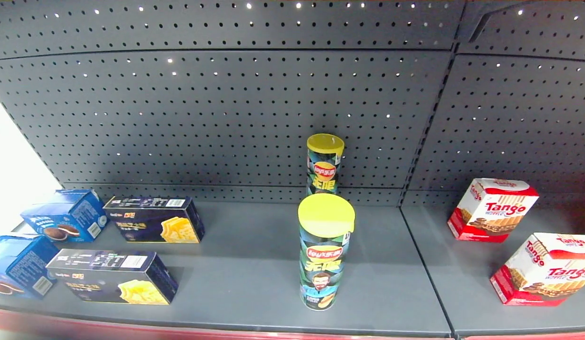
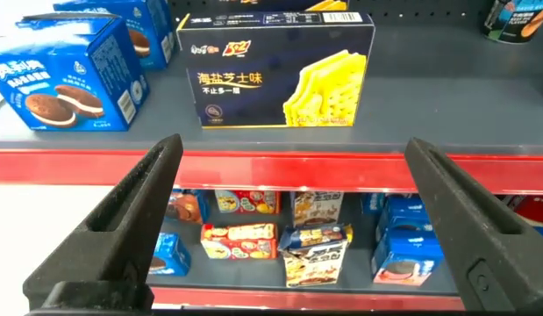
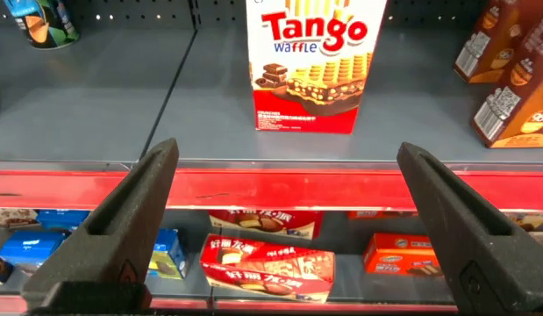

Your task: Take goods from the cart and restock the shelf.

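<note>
Front chip can (image 1: 324,255) upright near the front edge of the shelf (image 1: 254,278) (back chip can (image 1: 324,165) directly behind it), wafer boxes (image 1: 493,210) toward the right edge, left gripper (image 2: 293,149) and right gripper (image 3: 287,149) both spread wide, holding nothing

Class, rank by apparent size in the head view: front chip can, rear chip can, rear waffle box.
1. front chip can
2. rear waffle box
3. rear chip can
The cans may match; nearness enlarges the front one.

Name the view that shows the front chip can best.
Head view: the front chip can stands whole, lid to base. Each wrist view catches a can's lower part at its edge; which can is unclear.
</note>
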You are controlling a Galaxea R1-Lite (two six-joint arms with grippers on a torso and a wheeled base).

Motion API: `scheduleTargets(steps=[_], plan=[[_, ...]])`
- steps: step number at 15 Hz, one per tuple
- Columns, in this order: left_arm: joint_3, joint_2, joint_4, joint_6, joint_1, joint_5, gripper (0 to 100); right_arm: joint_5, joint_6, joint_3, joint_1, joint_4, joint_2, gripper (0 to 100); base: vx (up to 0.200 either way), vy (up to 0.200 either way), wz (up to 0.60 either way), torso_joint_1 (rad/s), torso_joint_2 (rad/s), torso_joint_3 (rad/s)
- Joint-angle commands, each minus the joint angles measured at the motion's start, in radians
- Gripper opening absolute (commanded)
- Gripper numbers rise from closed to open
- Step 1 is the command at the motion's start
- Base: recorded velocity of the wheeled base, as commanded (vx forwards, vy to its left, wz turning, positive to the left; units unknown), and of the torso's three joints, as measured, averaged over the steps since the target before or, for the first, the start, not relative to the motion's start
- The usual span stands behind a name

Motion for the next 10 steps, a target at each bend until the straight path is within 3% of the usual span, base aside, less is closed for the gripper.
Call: scheduleTargets(steps=[1,10], plan=[[0.000,0.001,0.000,0.000,0.000,0.000,100,-0.001,0.000,0.000,0.002,0.000,0.001,100,0.000,0.000,-0.60,0.002,0.00,-0.002],[0.000,0.001,0.002,0.003,0.000,-0.002,100,0.001,0.000,0.000,0.002,0.000,0.001,100,0.000,0.000,0.00,0.000,0.00,0.000]])
